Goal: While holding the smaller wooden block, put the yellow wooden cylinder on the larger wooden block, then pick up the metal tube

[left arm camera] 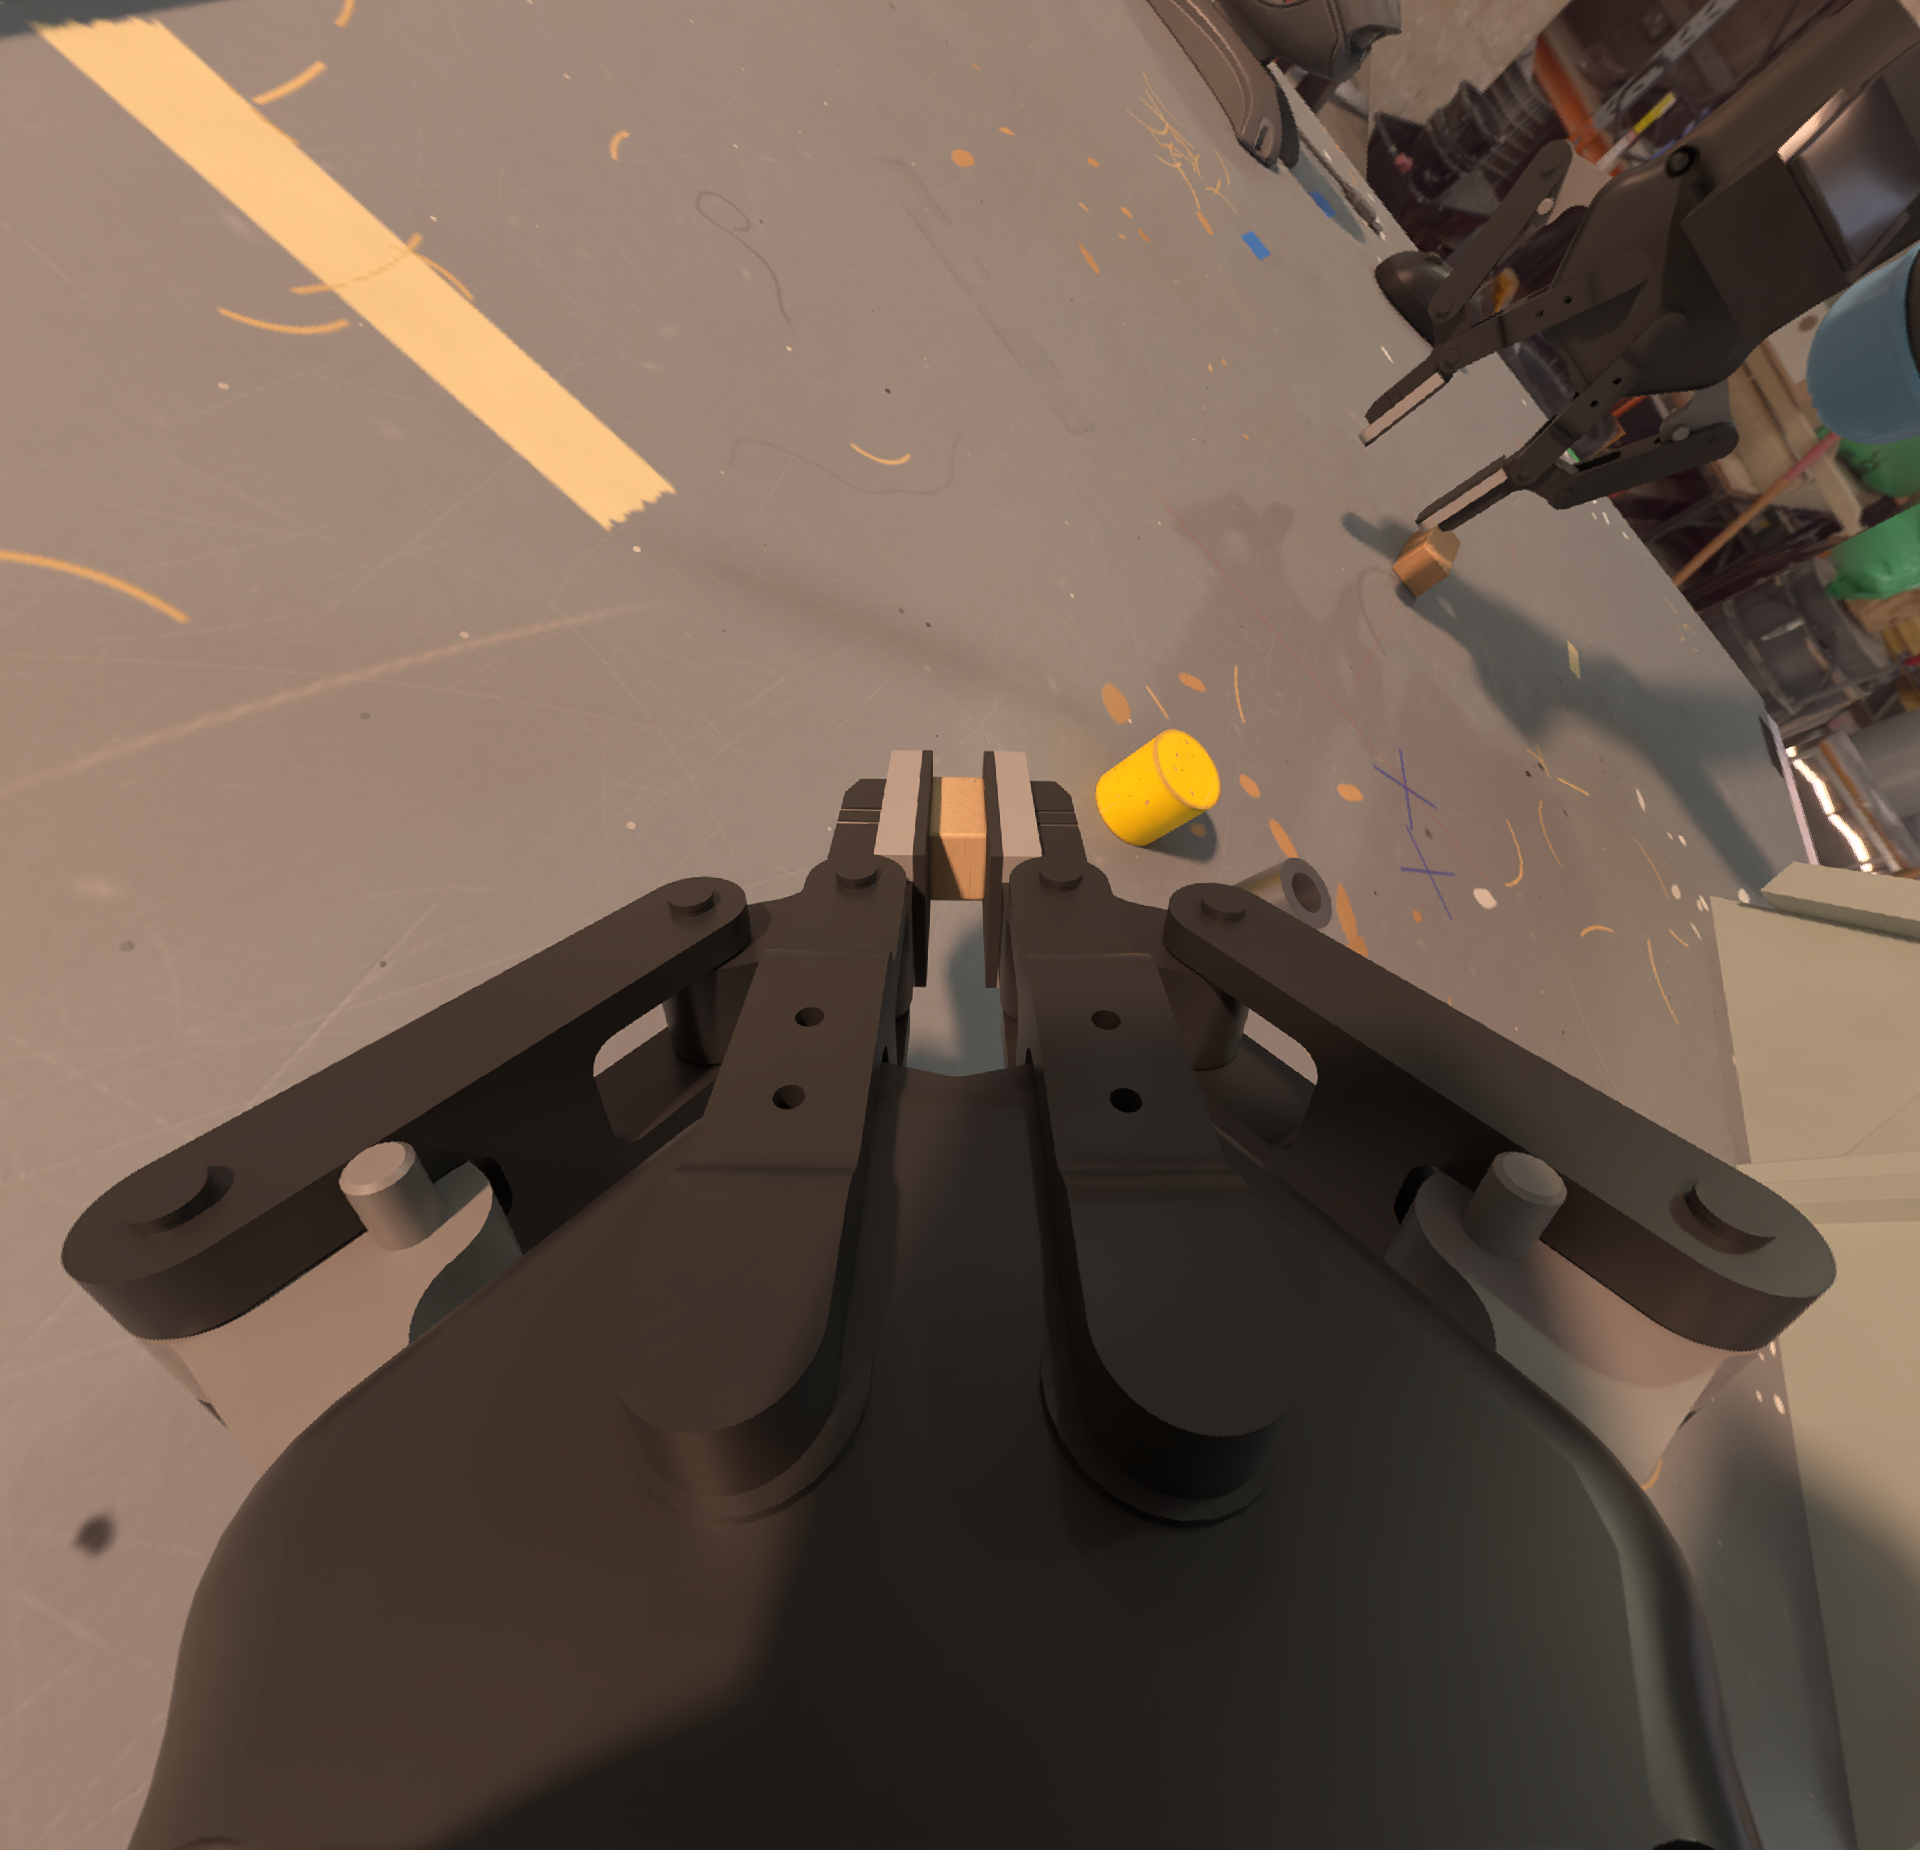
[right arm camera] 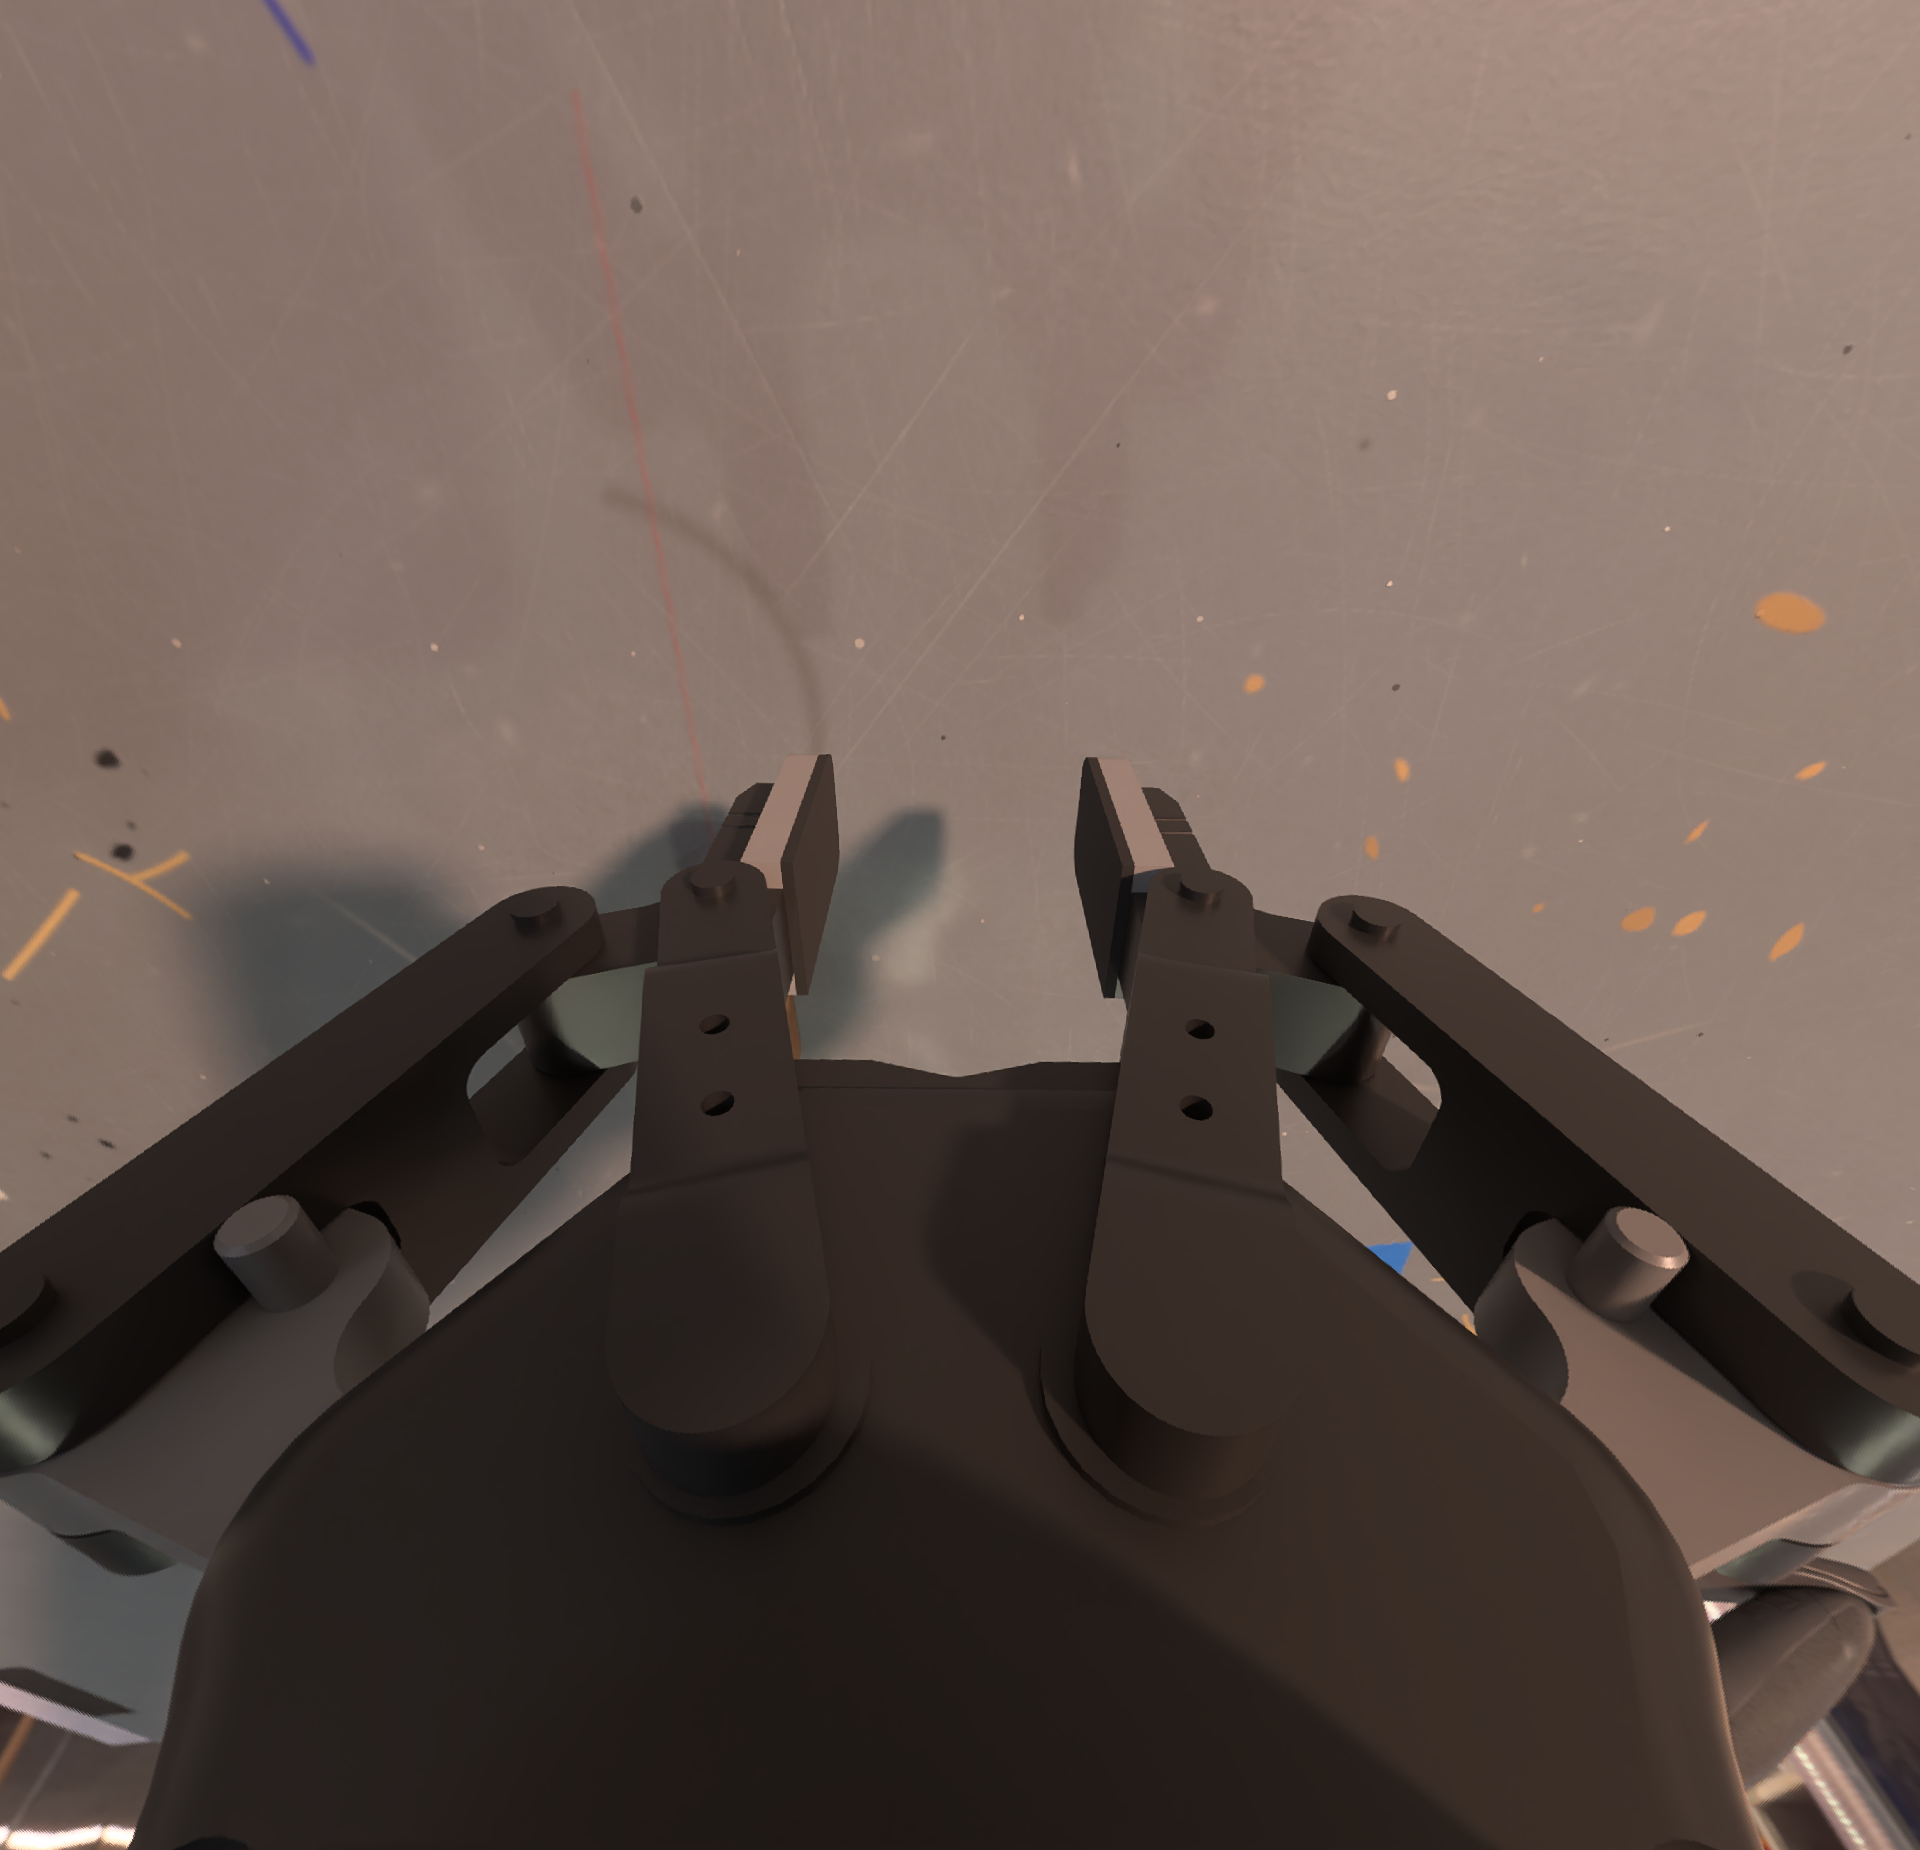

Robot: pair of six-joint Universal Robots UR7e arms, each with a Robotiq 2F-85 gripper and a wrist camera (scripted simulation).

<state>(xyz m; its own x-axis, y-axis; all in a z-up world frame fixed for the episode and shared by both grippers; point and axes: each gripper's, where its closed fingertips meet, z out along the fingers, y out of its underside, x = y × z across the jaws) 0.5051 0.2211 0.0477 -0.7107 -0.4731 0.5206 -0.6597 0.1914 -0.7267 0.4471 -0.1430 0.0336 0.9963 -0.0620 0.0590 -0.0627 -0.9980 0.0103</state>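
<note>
Retention of the smaller wooden block [left arm camera: 958, 836] is handled by the left claw [left arm camera: 958, 813], clamped on it above the counter [left arm camera: 520, 761], which frees the right claw [right arm camera: 956, 865] (fingers spread wide, nothing between them) for transfers. The yellow wooden cylinder [left arm camera: 1156, 787] stands upright just beside the held block, speckled end showing. The larger wooden block [left arm camera: 1425, 558], tan, sits farther off under the right claw; the metal tube [left arm camera: 1294, 891] lies near the cylinder.

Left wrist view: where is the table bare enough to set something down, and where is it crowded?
Bare: the grey stretch between the tape strip and the yellow cylinder. Crowded: right of the left gripper, where cylinder, metal tube, another wooden block and the open right gripper cluster.
</note>
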